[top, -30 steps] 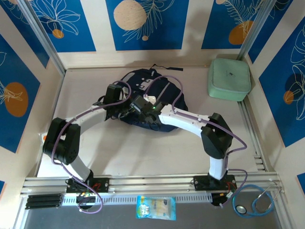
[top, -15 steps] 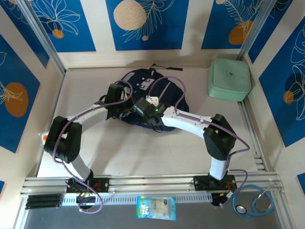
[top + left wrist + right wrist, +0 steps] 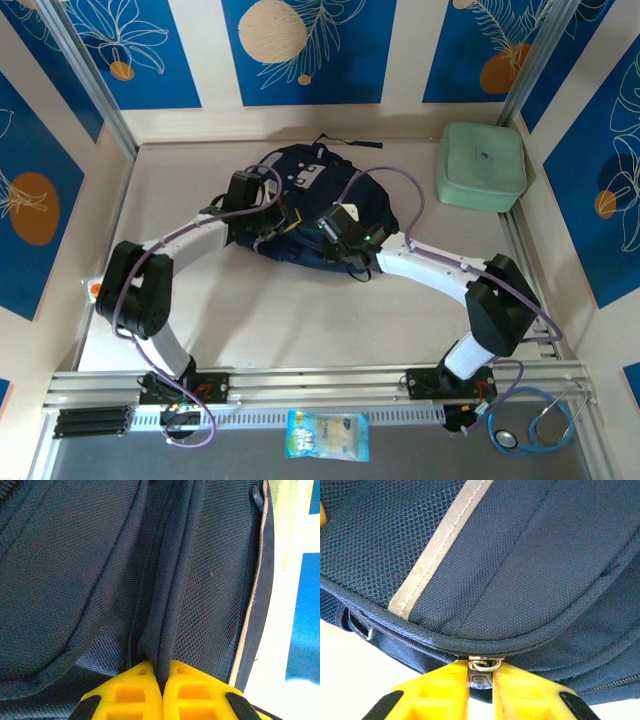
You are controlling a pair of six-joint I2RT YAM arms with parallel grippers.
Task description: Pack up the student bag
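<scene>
The student bag [image 3: 305, 170] lies flat at the middle back of the table, navy with a pale stripe [image 3: 440, 545]. My left gripper [image 3: 275, 225] is at its near left edge, and its yellow fingers [image 3: 135, 695] are shut on a fold of the bag's navy mesh fabric [image 3: 165, 645]. Just to its right, my right gripper [image 3: 332, 228] is at the bag's near edge. In the right wrist view its gripper [image 3: 481, 680] is opening around the metal zip pull [image 3: 481, 676] below the bag's piped seam.
A pale green zip case [image 3: 481, 165] sits in the back right corner. On the front ledge lie a snack packet [image 3: 327, 435] and a stethoscope [image 3: 535, 425]. Patterned walls close in the left, back and right sides.
My right arm has swung rightward along the bag's near edge, holding the zip pull. The white item seen on my right gripper earlier still shows now. The left gripper has stayed put.
</scene>
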